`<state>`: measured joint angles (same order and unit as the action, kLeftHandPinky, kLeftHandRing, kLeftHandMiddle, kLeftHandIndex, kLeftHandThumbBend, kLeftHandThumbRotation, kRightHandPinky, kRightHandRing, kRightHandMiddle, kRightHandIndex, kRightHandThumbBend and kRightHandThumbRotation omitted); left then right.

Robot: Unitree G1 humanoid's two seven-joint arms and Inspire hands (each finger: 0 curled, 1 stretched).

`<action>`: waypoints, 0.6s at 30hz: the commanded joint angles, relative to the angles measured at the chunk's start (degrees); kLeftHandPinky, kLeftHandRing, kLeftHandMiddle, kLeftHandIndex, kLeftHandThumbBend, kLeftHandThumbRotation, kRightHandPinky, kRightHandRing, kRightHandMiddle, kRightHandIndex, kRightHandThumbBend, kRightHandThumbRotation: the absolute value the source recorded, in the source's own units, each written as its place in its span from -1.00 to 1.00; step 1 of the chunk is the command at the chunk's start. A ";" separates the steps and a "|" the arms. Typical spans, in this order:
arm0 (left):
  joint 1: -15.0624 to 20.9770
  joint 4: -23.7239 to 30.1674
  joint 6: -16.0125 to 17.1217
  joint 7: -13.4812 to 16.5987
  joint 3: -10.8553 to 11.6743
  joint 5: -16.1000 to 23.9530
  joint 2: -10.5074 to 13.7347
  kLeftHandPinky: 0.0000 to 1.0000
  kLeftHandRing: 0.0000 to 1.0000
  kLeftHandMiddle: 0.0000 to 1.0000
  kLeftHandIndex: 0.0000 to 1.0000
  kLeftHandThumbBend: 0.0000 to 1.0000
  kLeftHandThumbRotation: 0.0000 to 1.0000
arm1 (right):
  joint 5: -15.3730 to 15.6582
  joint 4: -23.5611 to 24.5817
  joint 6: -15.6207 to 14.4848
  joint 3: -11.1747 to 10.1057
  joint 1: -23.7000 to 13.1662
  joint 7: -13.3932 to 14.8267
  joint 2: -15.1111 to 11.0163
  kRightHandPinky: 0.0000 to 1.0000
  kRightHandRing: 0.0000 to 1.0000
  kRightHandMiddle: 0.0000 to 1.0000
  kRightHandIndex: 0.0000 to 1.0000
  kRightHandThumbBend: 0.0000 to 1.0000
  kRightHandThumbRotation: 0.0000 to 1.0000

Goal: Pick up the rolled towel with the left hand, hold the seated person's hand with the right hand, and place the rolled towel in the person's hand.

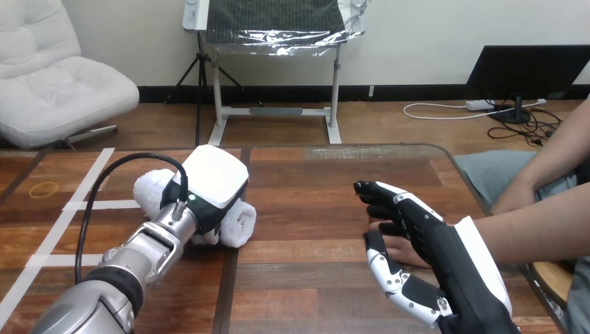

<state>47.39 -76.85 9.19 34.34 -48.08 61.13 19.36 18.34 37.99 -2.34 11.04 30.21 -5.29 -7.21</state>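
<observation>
Head view: my left hand (212,182) sits on top of the rolled towel (238,224), left of centre on the table (306,209). Its white back covers the middle of the roll, and towel pokes out on both sides. I cannot tell if it is clamped on the towel or just resting there. The towel looks down on the wood, not lifted.

My right hand (424,236) is at the right, lying over the person's hand (402,252), which rests flat on the table. My fingers (379,191) are spread out fairly straight across it and my thumb (385,270) stands apart on the near side. I see nothing wrapped round it, so this is over it and not a hold.

Progress, my read: 0 of 3 steps are confirmed. Step 1, the pick-up, is at the reach or grasp stage. Step 2, the hold, is lined up but not closed. Step 3, the hand-over, is not started, and the towel is well apart from the person's hand.
</observation>
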 commanded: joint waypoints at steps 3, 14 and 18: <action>0.24 0.10 1.55 1.90 0.86 -1.52 -0.13 -0.49 -0.46 -0.34 -0.22 0.23 -1.00 | -0.10 1.38 0.75 0.05 -3.25 -0.04 0.02 0.40 0.62 0.67 0.60 -0.77 -1.00; -0.19 0.12 2.61 3.97 0.92 -1.82 0.03 -0.56 -0.52 -0.39 -0.25 0.20 -1.00 | 0.27 1.31 0.13 0.08 -3.63 -0.11 0.14 0.34 0.59 0.65 0.59 -0.77 -1.00; -0.40 0.30 3.85 4.36 1.54 -2.67 0.19 -0.54 -0.50 -0.36 -0.22 0.19 -1.00 | -0.04 0.92 0.54 0.00 -3.87 -0.08 0.17 0.31 0.58 0.64 0.58 -0.77 -1.00</action>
<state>46.87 -76.96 11.65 37.10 -47.94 60.17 19.48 18.51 37.98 -2.36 11.07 30.02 -5.41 -7.15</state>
